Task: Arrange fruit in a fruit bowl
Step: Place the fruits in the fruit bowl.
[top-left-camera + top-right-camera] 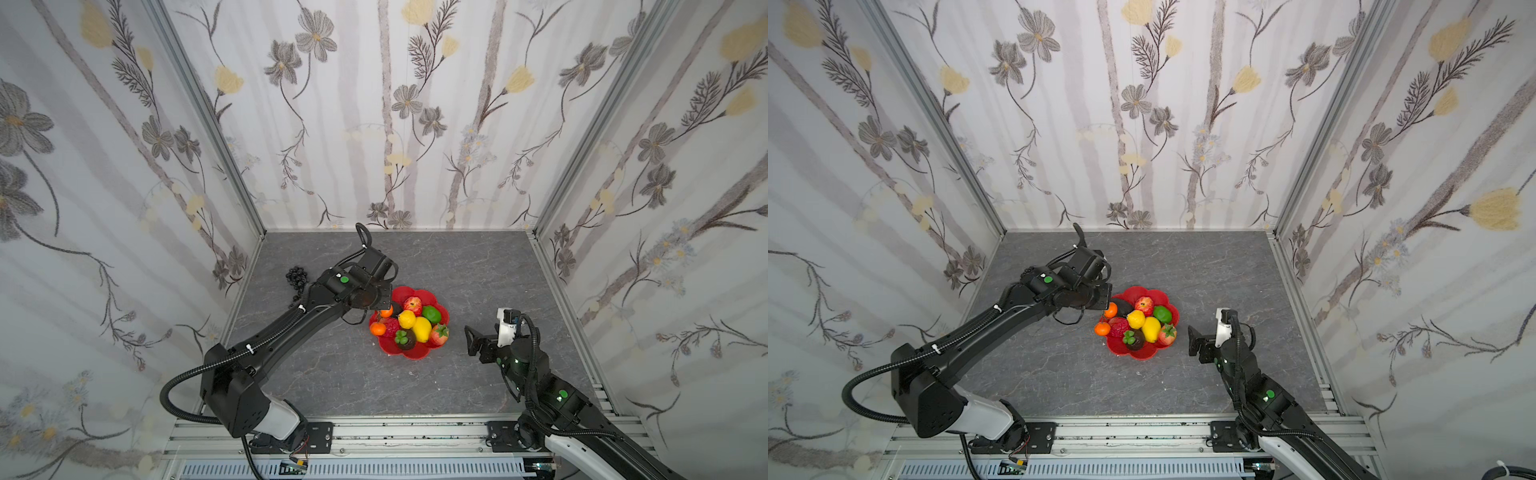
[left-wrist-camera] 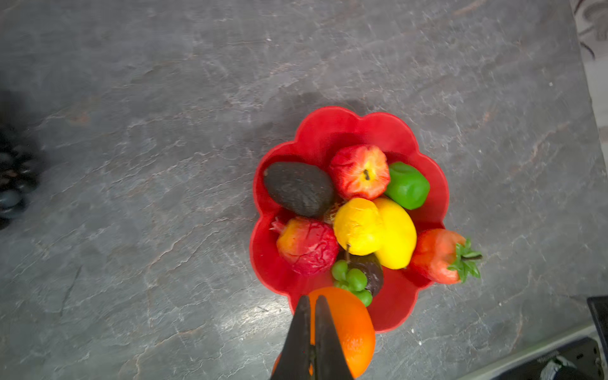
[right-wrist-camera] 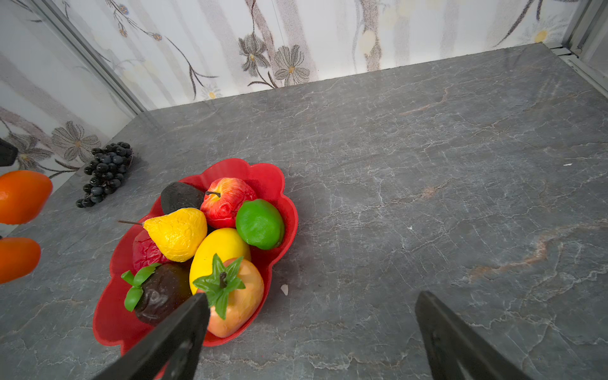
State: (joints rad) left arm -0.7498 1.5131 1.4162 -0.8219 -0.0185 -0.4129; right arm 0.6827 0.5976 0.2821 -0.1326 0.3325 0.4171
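Fruit fills the scalloped red fruit bowl (image 1: 415,352), which sits near the middle of the grey surface (image 1: 457,270). An avocado (image 2: 297,187), apple (image 2: 360,172), lime (image 2: 408,186), lemon (image 2: 398,237), yellow pear (image 3: 177,233), bumpy red fruit (image 2: 309,245), strawberry (image 2: 437,255) and dark fruit with green leaves (image 3: 161,292) lie packed together, touching. The left gripper (image 2: 312,299) hangs over the bowl's rim on the avocado's side. Its jaws are pinched almost together on the top of an orange (image 2: 352,325), which hangs just below the tips. A second orange (image 1: 378,329) hangs in the air with it, below the left gripper. The grape bunch (image 3: 105,171) lies on the surface outside the bowl, near the left wall, beyond the left arm. The right gripper (image 3: 312,296) stands beside the bowl on the strawberry's side, jaws spread wide and empty.
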